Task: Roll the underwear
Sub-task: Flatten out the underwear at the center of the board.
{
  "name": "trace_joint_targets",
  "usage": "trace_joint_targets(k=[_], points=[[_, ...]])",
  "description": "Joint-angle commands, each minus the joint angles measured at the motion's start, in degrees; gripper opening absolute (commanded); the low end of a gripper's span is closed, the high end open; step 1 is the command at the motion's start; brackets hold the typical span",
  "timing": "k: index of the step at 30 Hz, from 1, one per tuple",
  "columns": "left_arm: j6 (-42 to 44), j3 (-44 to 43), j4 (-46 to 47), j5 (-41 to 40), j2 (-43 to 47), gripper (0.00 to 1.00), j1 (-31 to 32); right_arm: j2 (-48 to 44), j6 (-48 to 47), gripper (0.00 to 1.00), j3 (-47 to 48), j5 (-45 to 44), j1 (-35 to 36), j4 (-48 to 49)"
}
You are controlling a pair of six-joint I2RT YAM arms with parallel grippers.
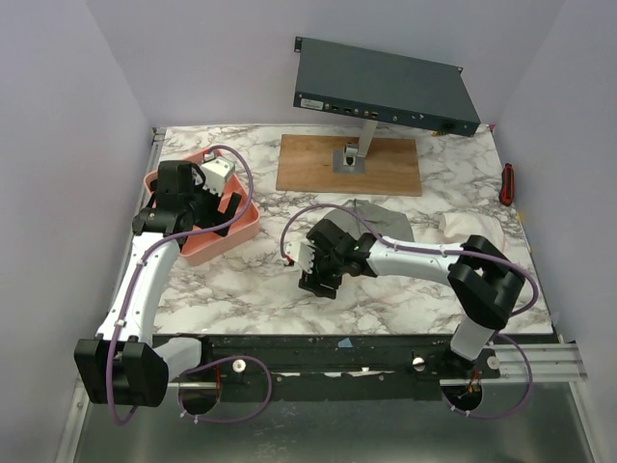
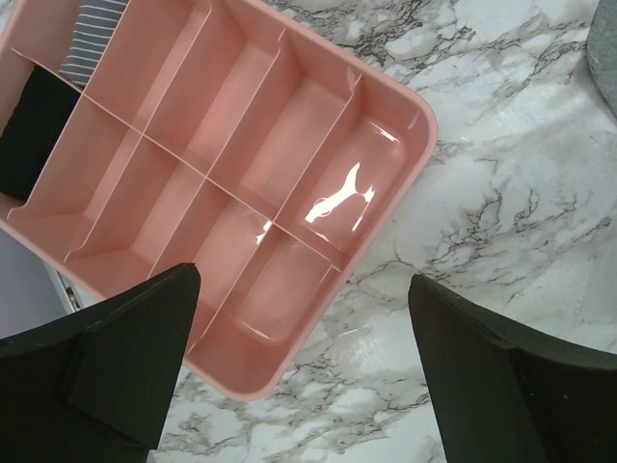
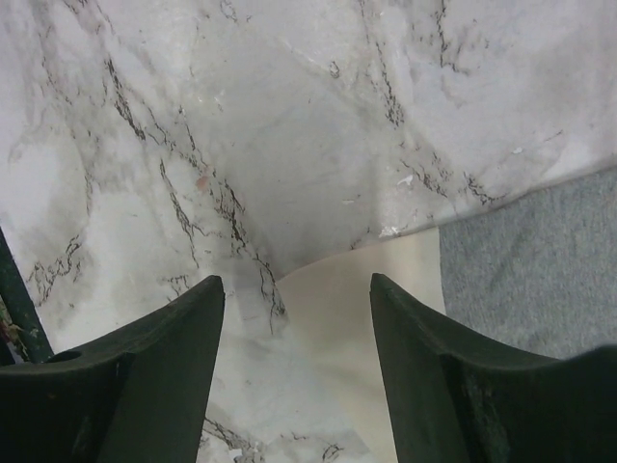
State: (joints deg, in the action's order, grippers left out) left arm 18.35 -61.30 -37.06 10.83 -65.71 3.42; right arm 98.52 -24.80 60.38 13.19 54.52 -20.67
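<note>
So the right gripper (image 3: 294, 283) hung partly open over the veined marble table (image 3: 241, 116), a smooth cream strip (image 3: 357, 299) reaching between its fingers (image 3: 164, 367) and the fuzzy grey underwear (image 3: 525, 260) just beside that. Left gripper (image 2: 304, 278) gaped wide, glossy pink tray (image 2: 318, 116) with straight dividers just ahead.

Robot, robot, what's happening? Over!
Left gripper open above pink plastic divider tray. Right gripper open, at edge of grey fabric underwear, not yet rolled. Nothing blocking.

Robotics lab cell. Marble-print surface (image 1: 241, 285) boxed by plain lilac walls (image 1: 58, 116); rack-mount electronics unit (image 1: 386, 89) on post stand at 12 o'clock; cabled left arm (image 1: 145, 285) and right arm (image 1: 415, 258) mounted by metal rail (image 1: 540, 365) at 6 o'clock.
</note>
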Motion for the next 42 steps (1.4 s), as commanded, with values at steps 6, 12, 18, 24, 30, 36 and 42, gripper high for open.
trace_joint_targets(k=[6, 12, 18, 24, 30, 36, 42], points=[[-0.33, -0.28, -0.38, -1.26, -0.42, 0.99, -0.6, 3.37, 1.51, 0.61, -0.54, -3.2, 1.22, 1.59], [-0.18, -0.49, -0.13, -0.62, -1.29, 0.99, -0.59, 2.91, 1.95, 0.38, -2.44, -6.21, 1.22, 1.37], [1.45, -0.99, -0.03, 1.17, -2.26, 0.99, -0.61, -1.59, 1.86, 0.15, -4.67, -6.38, 1.23, -2.05], [2.19, -1.88, 0.15, 6.45, -4.13, 0.99, -0.43, -9.03, 0.17, 0.05, -5.78, -4.14, 1.2, -10.57], [0.44, -1.93, 2.13, 12.28, -7.26, 0.99, 2.46, -18.23, -2.14, 0.02, -10.28, -0.67, -0.28, -17.04], [-2.51, -6.36, -1.69, 15.9, -14.93, 0.99, 11.34, -24.85, -3.59, 0.01, -14.02, -0.2, -6.2, -18.6], [-9.07, -12.46, -5.7, 28.98, -25.79, 0.95, 16.43, -27.58, -2.66, 0.01, -14.51, 1.88, -13.68, -17.09]])
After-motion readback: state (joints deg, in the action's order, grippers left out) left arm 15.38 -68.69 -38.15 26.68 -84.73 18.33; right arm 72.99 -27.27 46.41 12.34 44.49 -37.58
